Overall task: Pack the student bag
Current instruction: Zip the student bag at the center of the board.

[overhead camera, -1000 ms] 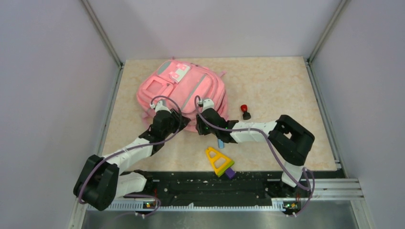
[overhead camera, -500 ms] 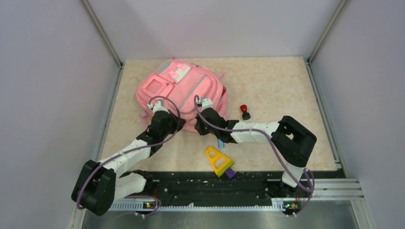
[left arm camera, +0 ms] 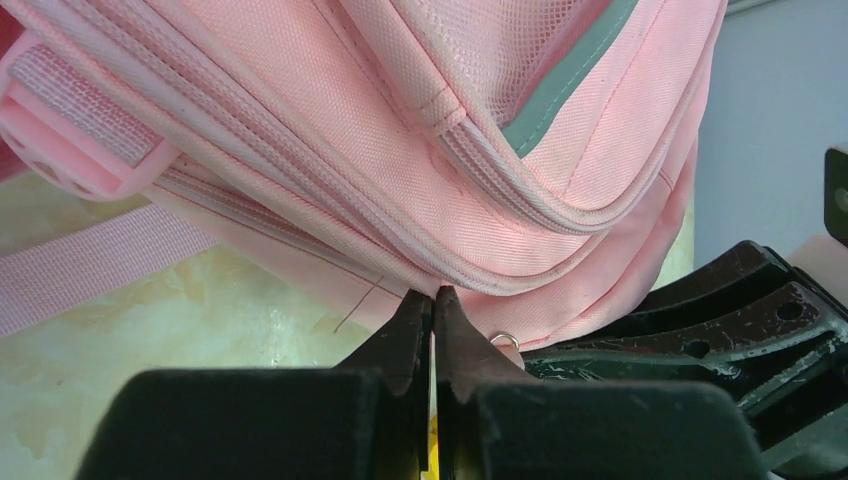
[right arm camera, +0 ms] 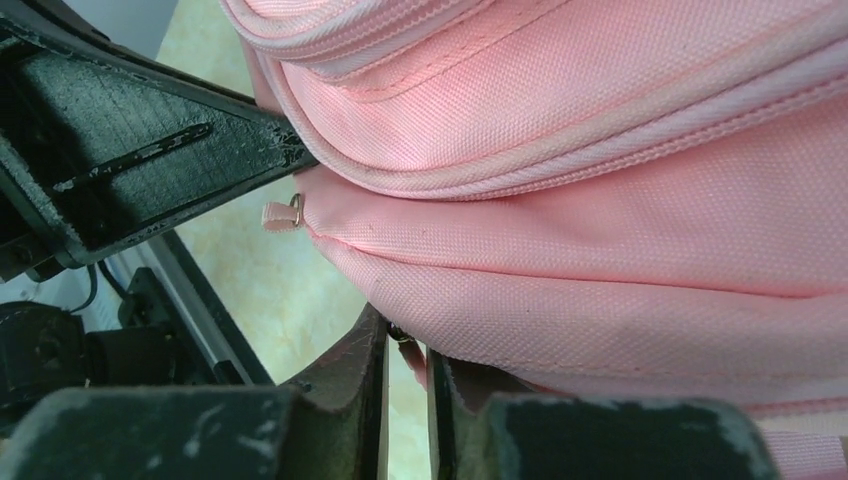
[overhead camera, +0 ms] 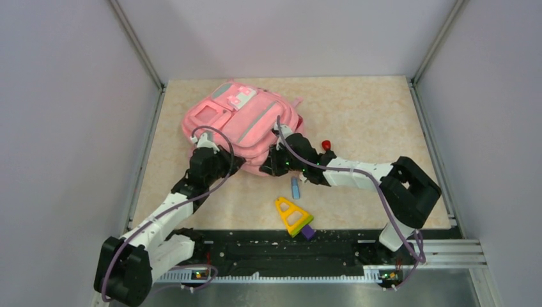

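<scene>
The pink student bag (overhead camera: 238, 123) lies flat at the back left of the table. My left gripper (overhead camera: 220, 164) is at its near edge, and in the left wrist view its jaws (left arm camera: 433, 296) are shut on the bag's lower seam (left arm camera: 470, 275), which dips into a V at the tips. My right gripper (overhead camera: 276, 161) is at the bag's near right edge. Its jaws (right arm camera: 408, 338) are just opening at a pink zipper pull (right arm camera: 412, 352) under the bag (right arm camera: 600, 250). A second pull with a metal ring (right arm camera: 283, 213) hangs free between the two grippers.
A small blue item (overhead camera: 294, 187) lies just in front of the right gripper. A yellow triangle (overhead camera: 292, 215) with a purple piece (overhead camera: 308, 232) lies near the front edge. A red and black item (overhead camera: 326, 145) sits behind the right forearm. Walls close in on three sides.
The right gripper has risen at the bag's near edge, uncovering the blue item. The bag's near right side has hardly shifted. The left arm has risen a little.
</scene>
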Tool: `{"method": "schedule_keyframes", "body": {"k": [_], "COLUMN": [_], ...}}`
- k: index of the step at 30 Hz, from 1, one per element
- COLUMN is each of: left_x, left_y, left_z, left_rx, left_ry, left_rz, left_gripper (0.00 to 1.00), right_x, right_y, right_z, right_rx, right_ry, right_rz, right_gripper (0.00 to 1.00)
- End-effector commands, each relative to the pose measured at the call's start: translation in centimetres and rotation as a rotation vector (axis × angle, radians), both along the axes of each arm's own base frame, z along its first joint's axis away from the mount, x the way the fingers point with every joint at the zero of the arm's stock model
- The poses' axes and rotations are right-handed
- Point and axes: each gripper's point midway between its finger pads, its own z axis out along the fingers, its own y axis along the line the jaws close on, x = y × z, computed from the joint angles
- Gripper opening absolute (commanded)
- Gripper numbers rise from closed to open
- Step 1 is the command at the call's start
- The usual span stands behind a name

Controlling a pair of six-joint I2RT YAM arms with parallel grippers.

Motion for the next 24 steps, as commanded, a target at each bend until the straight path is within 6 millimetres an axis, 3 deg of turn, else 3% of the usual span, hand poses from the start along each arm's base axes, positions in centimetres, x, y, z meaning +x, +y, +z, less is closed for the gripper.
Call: {"method": "schedule_keyframes", "body": {"k": [1, 5, 9, 16, 24], "left_x": [2.2, 2.0, 2.0, 2.3, 2.3], "left_y": [7.9, 6.9, 6.6, 5.9, 5.5], "left_z": [-0.5, -0.6, -0.7, -0.6, 0.7], "left_rx": [0.204, 0.177, 0.145, 0.109, 0.065], "left_ry": [-0.039, -0.037, -0.038, -0.044, -0.075], "left_rz": [0.293, 0.245, 0.246, 0.231, 0.22], "left_gripper": [0.0, 0.0, 0.0, 0.0, 0.0], "right_x": [-0.9, -2.6, -3.7, -3.9, -3.6], "right_y": [-2.2, -0.9, -0.5, 0.9, 5.4], "right_z": [-1.1, 0.2, 1.7, 2.5, 2.3], "right_rx": [-0.043, 0.026, 0.017, -0.017, 0.065], "right_ry": [0.067, 0.041, -0.073, -0.161, -0.167], "right_rz": [0.051, 0.175, 0.216, 0.172, 0.021], "right_gripper": [0.14, 0.38, 0.5, 0.54, 0.5]}}
